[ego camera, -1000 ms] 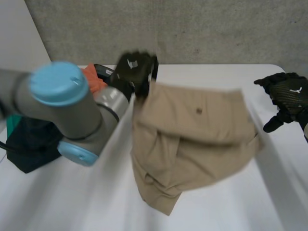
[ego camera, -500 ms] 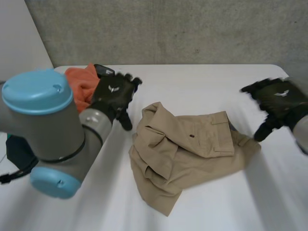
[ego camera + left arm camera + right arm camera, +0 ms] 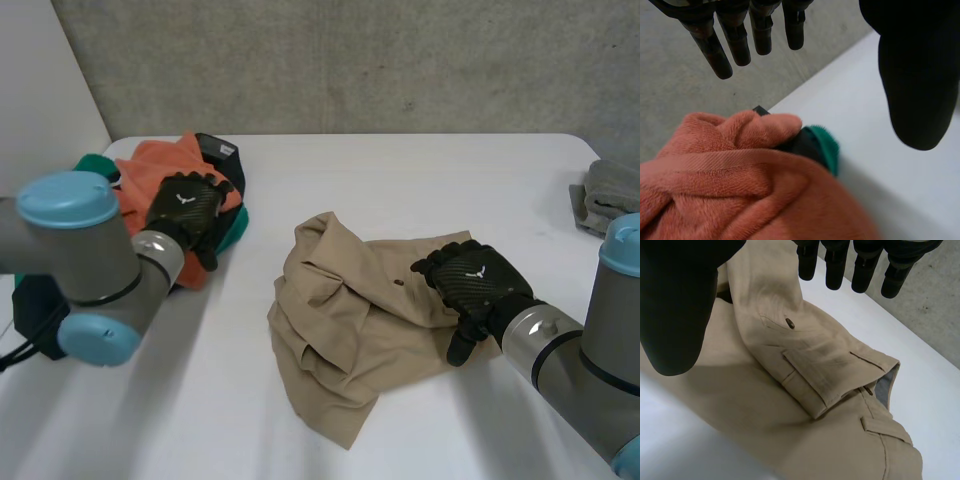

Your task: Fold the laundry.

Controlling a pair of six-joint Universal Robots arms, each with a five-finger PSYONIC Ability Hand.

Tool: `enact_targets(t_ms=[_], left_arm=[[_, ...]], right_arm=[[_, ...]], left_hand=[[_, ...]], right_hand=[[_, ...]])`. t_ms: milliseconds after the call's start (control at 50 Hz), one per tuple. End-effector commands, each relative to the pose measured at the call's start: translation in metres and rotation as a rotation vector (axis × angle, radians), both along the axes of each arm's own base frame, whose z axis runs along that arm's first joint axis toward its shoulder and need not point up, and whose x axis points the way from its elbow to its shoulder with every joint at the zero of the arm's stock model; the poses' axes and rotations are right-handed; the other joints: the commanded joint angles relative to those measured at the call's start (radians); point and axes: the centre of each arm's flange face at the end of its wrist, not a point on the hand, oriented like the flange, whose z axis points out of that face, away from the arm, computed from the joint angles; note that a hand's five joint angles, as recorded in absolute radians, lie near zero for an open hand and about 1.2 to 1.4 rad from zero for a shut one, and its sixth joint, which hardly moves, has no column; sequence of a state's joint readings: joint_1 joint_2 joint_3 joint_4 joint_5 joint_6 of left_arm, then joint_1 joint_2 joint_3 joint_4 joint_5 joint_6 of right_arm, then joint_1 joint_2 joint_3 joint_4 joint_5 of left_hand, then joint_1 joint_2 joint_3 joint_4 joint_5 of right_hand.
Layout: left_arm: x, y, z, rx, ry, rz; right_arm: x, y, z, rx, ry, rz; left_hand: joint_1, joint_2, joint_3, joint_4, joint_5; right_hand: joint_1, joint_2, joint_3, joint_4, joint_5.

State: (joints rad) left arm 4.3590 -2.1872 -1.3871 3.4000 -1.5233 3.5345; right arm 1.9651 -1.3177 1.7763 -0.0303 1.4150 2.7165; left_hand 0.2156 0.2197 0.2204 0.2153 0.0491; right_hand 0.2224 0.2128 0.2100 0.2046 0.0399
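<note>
Crumpled tan trousers [image 3: 360,330] lie in a heap at the middle of the white table [image 3: 420,180]. My right hand [image 3: 472,285] hovers over their right side, near the waistband and back pocket [image 3: 810,375], fingers [image 3: 860,270] straight and apart, holding nothing. My left hand [image 3: 187,212] is open above an orange towel [image 3: 160,180] on the pile at the table's left. In the left wrist view the orange towel [image 3: 735,185] lies under the palm with a green cloth [image 3: 822,147] beside it, and the fingers [image 3: 735,35] are spread clear of both.
The left pile also holds black [image 3: 215,150] and green [image 3: 95,165] cloth. A dark garment [image 3: 40,310] lies on the table at the table's left edge. A grey folded cloth [image 3: 605,195] sits at the far right edge. Bare table lies in front of and behind the trousers.
My left hand let go of the trousers, which dropped into a heap, and swung left over the orange towel. My right hand came down and in over the trousers' right side.
</note>
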Motion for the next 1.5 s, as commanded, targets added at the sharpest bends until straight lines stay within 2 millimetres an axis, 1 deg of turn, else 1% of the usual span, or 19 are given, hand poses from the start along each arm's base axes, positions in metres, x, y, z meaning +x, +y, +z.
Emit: enact_targets(t_ms=[20,160,320,420,440,520,640,780,1000,1140,1180,1220,1240,1280,1360,1380,1460,1480,1500], left_arm=[[-0.006,-0.039,-0.031,-0.036,-0.195,-0.041],[-0.004,-0.065,-0.042,-0.082,-0.226,-0.027],[-0.001,-0.079,-0.054,-0.107,-0.274,-0.024],[0.007,-0.091,-0.06,-0.131,-0.327,-0.007],[0.009,-0.094,-0.063,-0.138,-0.336,-0.002],[0.013,-0.105,-0.069,-0.172,-0.34,0.025],[0.036,-0.127,-0.063,-0.236,-0.376,0.142],[0.077,-0.161,-0.032,-0.366,-0.396,0.357],[0.123,-0.182,-0.046,-0.356,-0.475,0.443],[0.117,-0.171,-0.058,-0.308,-0.471,0.414],[0.109,-0.164,-0.046,-0.313,-0.444,0.398],[0.104,-0.16,-0.032,-0.327,-0.416,0.391],[0.099,-0.154,-0.02,-0.333,-0.388,0.385],[0.094,-0.147,-0.011,-0.335,-0.357,0.369],[0.072,-0.123,0.019,-0.344,-0.265,0.3],[0.062,-0.109,0.028,-0.331,-0.228,0.259],[0.043,-0.074,0.049,-0.285,-0.155,0.166],[0.043,-0.074,0.049,-0.285,-0.154,0.166],[0.036,-0.057,0.056,-0.251,-0.132,0.135]], right_arm=[[-0.005,-0.003,-0.002,0.004,0.009,-0.029],[-0.008,-0.004,-0.004,0.011,0.012,-0.039],[-0.01,-0.007,-0.005,0.0,0.008,-0.05],[-0.009,-0.007,-0.007,0.002,0.011,-0.049],[-0.01,-0.008,-0.008,0.005,0.012,-0.051],[-0.01,-0.008,-0.011,0.014,0.016,-0.052],[-0.011,-0.009,-0.012,0.015,0.022,-0.065],[-0.012,-0.009,-0.011,0.012,0.027,-0.076],[-0.012,-0.009,-0.011,0.011,0.026,-0.074],[-0.012,-0.01,-0.008,-0.001,0.021,-0.074],[-0.012,-0.011,-0.006,-0.007,0.017,-0.077],[-0.012,-0.011,-0.004,-0.015,0.013,-0.077],[-0.012,-0.011,-0.004,-0.017,0.013,-0.077],[-0.012,-0.011,-0.001,-0.027,0.008,-0.077],[-0.012,-0.01,0.009,-0.055,-0.006,-0.076],[-0.012,-0.01,0.013,-0.067,-0.009,-0.076],[-0.012,-0.011,0.024,-0.1,-0.027,-0.073],[-0.011,-0.011,0.026,-0.106,-0.028,-0.071],[-0.011,-0.012,0.028,-0.109,-0.029,-0.072]], left_hand=[[0.056,0.052,0.052,0.057,0.048],[0.121,0.117,0.116,0.121,0.113],[0.262,0.258,0.257,0.262,0.254],[0.699,0.694,0.694,0.699,0.691],[0.883,0.879,0.878,0.883,0.875],[1.18,1.176,1.175,1.18,1.172],[1.181,1.177,1.176,1.181,1.173],[1.181,1.177,1.176,1.181,1.173],[1.181,1.177,1.176,1.181,1.173],[1.181,1.177,1.176,1.181,1.173],[1.071,1.066,1.066,1.071,1.063],[0.693,0.689,0.688,0.693,0.685],[0.293,0.288,0.288,0.293,0.285],[0.066,0.062,0.062,0.067,0.058],[-0.023,-0.027,-0.027,-0.022,-0.031],[-0.023,-0.027,-0.027,-0.022,-0.031],[-0.023,-0.027,-0.027,-0.022,-0.031],[-0.023,-0.027,-0.027,-0.022,-0.031],[-0.023,-0.027,-0.027,-0.022,-0.031]], right_hand=[[-0.048,-0.038,-0.035,-0.03,-0.04],[-0.048,-0.038,-0.035,-0.03,-0.04],[-0.048,-0.038,-0.035,-0.03,-0.04],[-0.048,-0.038,-0.035,-0.03,-0.04],[-0.048,-0.038,-0.035,-0.03,-0.04],[-0.048,-0.038,-0.035,-0.03,-0.04],[-0.048,-0.038,-0.035,-0.03,-0.04],[-0.048,-0.038,-0.035,-0.03,-0.04],[-0.048,-0.038,-0.035,-0.03,-0.04],[-0.048,-0.038,-0.035,-0.03,-0.04],[-0.048,-0.038,-0.035,-0.03,-0.04],[-0.048,-0.038,-0.035,-0.03,-0.04],[-0.048,-0.038,-0.035,-0.03,-0.04],[-0.048,-0.038,-0.035,-0.03,-0.04],[-0.048,-0.038,-0.035,-0.03,-0.04],[-0.048,-0.038,-0.035,-0.03,-0.04],[-0.048,-0.038,-0.035,-0.03,-0.04],[-0.048,-0.038,-0.035,-0.03,-0.04],[-0.048,-0.038,-0.035,-0.03,-0.04]])
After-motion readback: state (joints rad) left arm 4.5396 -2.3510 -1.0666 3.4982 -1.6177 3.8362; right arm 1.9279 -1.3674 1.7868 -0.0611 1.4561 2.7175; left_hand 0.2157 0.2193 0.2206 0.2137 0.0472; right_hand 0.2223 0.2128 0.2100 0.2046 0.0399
